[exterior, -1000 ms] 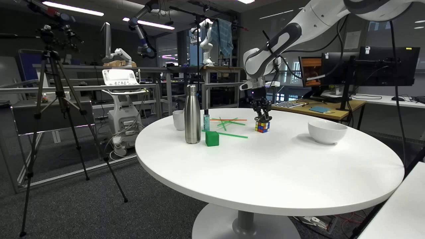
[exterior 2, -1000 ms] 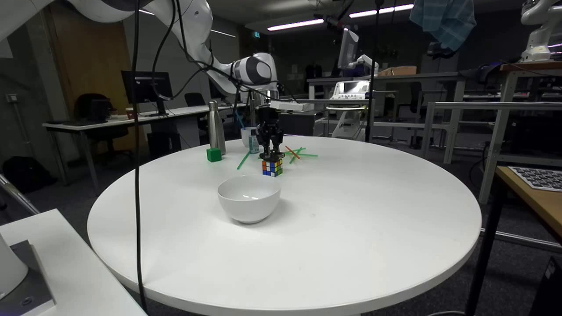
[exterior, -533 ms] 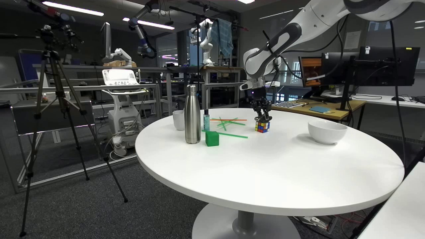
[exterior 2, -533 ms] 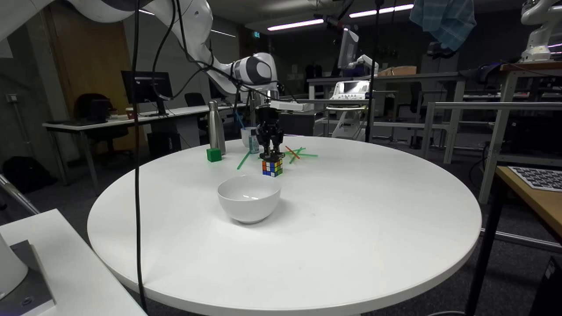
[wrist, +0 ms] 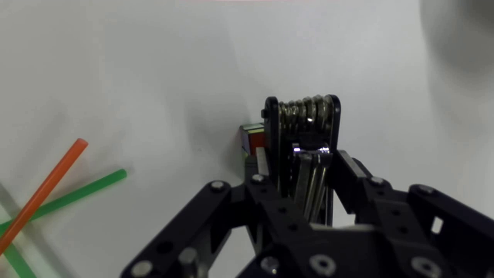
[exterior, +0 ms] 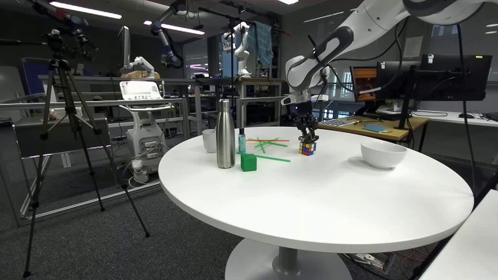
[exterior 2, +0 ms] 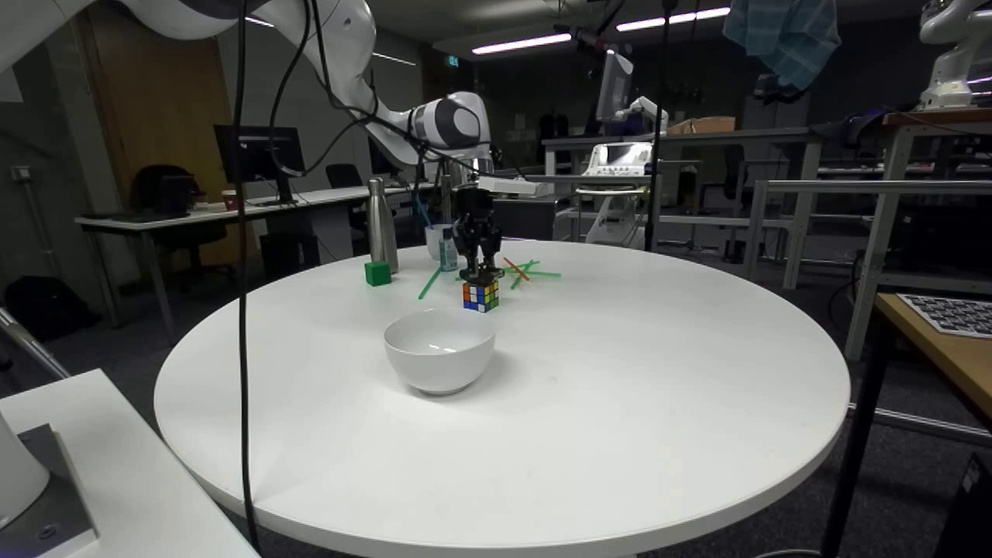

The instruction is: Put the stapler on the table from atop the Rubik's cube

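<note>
Black multitool (wrist: 305, 166), folded w/ metal bits, gripped by the hand (wrist: 302, 151) directly over the Rubik's cube (exterior: 307, 149); contact unclear. Cube, multicol., sits flat on the round white table (exterior: 342, 210), approx. midway btwn left & right edges.

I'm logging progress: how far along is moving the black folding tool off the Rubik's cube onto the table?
Looks done: the gripper grasps the black folding tool along both sides. In hand: its removal from the Rubik's cube; both exterior views put it over the cube, contact unclear. Remaining: setting it on the table, not yet reached.
</note>
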